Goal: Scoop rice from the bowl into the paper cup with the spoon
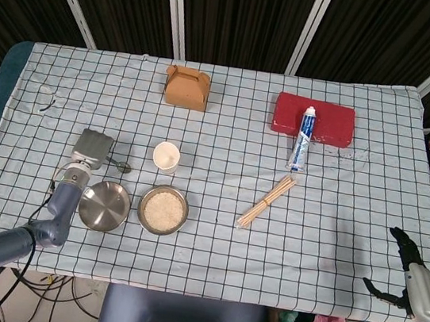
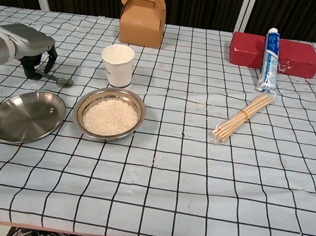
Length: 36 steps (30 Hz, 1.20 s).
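Beside the paper cup (image 2: pixel 118 65), the left hand (image 2: pixel 22 45) is curling its fingers (image 2: pixel 35 67) around the spoon (image 2: pixel 60 80) — grip unclear — while the right hand (image 1: pixel 414 281) is hanging open off the worktop (image 2: pixel 197 175); toothpaste tube (image 2: pixel 269 58) lettering is reading illegibly.

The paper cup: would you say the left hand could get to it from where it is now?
Probably yes. The left hand sits at the spoon just left of the paper cup, with only bare cloth between them; the bowl lies nearer the camera, off that path.

Checked tablecloth (image 1: pixel 213 233) under rice bowl (image 1: pixel 163 210), paper cup (image 1: pixel 166 156), spoon (image 1: pixel 120 166), plate (image 1: pixel 104 206), chopsticks (image 1: pixel 267 201).
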{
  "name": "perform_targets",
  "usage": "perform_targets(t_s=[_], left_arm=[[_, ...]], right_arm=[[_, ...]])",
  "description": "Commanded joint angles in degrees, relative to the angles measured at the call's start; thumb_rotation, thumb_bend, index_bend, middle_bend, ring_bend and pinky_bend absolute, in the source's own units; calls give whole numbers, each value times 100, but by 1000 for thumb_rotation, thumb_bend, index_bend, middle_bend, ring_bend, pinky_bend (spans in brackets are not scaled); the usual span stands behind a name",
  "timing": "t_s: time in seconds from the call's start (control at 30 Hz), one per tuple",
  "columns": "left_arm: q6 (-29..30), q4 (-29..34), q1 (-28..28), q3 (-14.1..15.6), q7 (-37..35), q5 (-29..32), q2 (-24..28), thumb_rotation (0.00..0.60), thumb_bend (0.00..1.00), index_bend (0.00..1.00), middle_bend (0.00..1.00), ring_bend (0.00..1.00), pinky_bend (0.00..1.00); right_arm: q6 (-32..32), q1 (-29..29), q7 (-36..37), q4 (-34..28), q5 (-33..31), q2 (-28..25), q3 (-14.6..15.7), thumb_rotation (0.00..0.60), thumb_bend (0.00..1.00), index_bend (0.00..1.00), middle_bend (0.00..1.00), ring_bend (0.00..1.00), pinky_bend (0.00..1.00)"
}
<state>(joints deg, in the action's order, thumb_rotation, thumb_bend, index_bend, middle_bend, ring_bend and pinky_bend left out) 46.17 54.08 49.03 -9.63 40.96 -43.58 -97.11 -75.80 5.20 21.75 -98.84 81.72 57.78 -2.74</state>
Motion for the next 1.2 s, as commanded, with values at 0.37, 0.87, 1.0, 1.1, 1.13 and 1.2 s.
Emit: perform_targets(t_s=[0.37, 0.87, 1.0, 1.1, 1.13, 1.2], left_arm=[[777, 1385, 77, -12, 333, -660, 813, 600, 406, 581, 1000, 1000, 1000], [1581, 3619, 535, -77, 2148, -896, 1814, 600, 434, 642, 1000, 1000, 1000], [1608, 3803, 814, 71, 3031, -676, 1667, 600, 444, 659, 1000, 1000, 1000], [1632, 3854, 987, 145, 3499, -487, 1500, 600, 453, 677, 1000, 1000, 1000], [1632, 3854, 1046, 175, 3646, -444, 1450, 600, 455, 682, 1000, 1000, 1000], [1623, 3832, 1188, 258, 3992, -359, 1334, 600, 456, 687, 1000, 1000, 1000]], right_arm=[[45, 10, 92, -39, -5, -21, 1, 600, 170, 0, 0, 0, 176], [93, 8, 364, -111, 1, -101, 3, 600, 170, 0, 0, 0, 176], [110, 9, 441, -128, -15, -122, -3, 600, 170, 0, 0, 0, 176], [128, 14, 490, -138, -28, -136, -9, 600, 171, 0, 0, 0, 176], [133, 14, 507, -142, -32, -142, -11, 600, 171, 0, 0, 0, 176], [142, 15, 547, -150, -40, -155, -14, 600, 171, 0, 0, 0, 176]])
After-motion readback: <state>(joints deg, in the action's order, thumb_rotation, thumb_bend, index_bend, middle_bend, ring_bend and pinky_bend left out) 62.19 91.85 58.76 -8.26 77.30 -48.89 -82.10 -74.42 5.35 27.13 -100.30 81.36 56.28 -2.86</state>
